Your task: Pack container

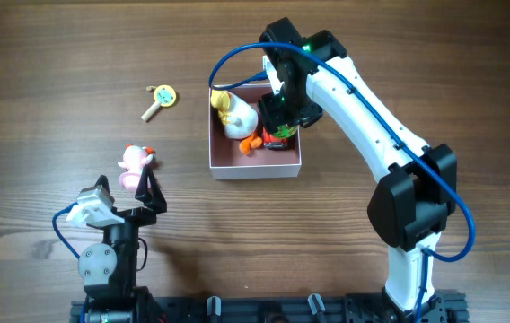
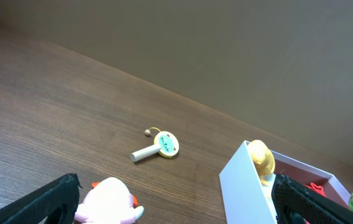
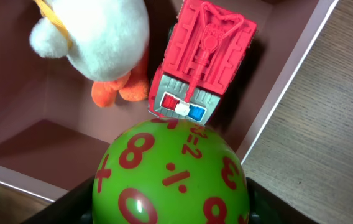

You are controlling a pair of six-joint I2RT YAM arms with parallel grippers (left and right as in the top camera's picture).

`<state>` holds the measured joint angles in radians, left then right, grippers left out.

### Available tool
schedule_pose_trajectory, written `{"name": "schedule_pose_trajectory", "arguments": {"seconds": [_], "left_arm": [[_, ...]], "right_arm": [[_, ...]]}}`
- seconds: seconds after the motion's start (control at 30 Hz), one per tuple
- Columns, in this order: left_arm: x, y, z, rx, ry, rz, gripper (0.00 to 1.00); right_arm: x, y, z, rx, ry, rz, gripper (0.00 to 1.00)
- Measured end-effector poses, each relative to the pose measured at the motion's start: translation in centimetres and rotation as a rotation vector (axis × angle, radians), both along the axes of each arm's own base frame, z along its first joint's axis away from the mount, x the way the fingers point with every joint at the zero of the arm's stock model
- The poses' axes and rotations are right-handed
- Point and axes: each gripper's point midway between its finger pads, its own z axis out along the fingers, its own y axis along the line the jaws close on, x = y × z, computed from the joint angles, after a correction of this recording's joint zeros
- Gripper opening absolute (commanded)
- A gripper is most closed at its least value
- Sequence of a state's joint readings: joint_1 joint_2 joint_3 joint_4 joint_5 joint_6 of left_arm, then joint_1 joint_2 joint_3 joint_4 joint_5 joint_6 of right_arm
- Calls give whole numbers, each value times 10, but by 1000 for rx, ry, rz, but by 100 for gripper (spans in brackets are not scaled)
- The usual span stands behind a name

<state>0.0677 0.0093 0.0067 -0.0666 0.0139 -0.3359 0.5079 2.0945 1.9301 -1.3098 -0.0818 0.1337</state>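
The container (image 1: 255,167) is a square white box with a dusty-pink inside, at the table's middle; it also shows in the left wrist view (image 2: 245,180) and the right wrist view (image 3: 27,149). Inside lie a white plush duck (image 1: 237,117) (image 3: 96,37) and a red toy truck (image 3: 201,59). My right gripper (image 1: 282,126) is shut on a green ball with red numbers (image 3: 171,177), held over the container's right side. My left gripper (image 1: 127,193) is open, with a pink plush toy (image 1: 134,161) (image 2: 108,202) lying beyond and below its raised fingers on the table.
A small round yellow rattle with a white handle (image 1: 159,99) lies on the wood table to the left of the container; it also shows in the left wrist view (image 2: 158,147).
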Motion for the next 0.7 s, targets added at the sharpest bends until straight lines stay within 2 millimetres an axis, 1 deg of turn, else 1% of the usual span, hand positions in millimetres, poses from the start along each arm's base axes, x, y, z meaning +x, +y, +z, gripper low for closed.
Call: {"name": "schedule_pose_trajectory", "arguments": {"seconds": [0.17, 0.23, 0.53, 0.7], "left_arm": [[0, 0, 0, 0, 0, 0, 100], [0, 0, 0, 0, 0, 0, 100], [0, 0, 0, 0, 0, 0, 100], [0, 0, 0, 0, 0, 0, 100]], "right_arm": [[0, 0, 0, 0, 0, 1, 73], [0, 0, 0, 0, 0, 1, 76], [0, 0, 0, 0, 0, 1, 77], [2, 1, 0, 4, -8, 1, 88]]}}
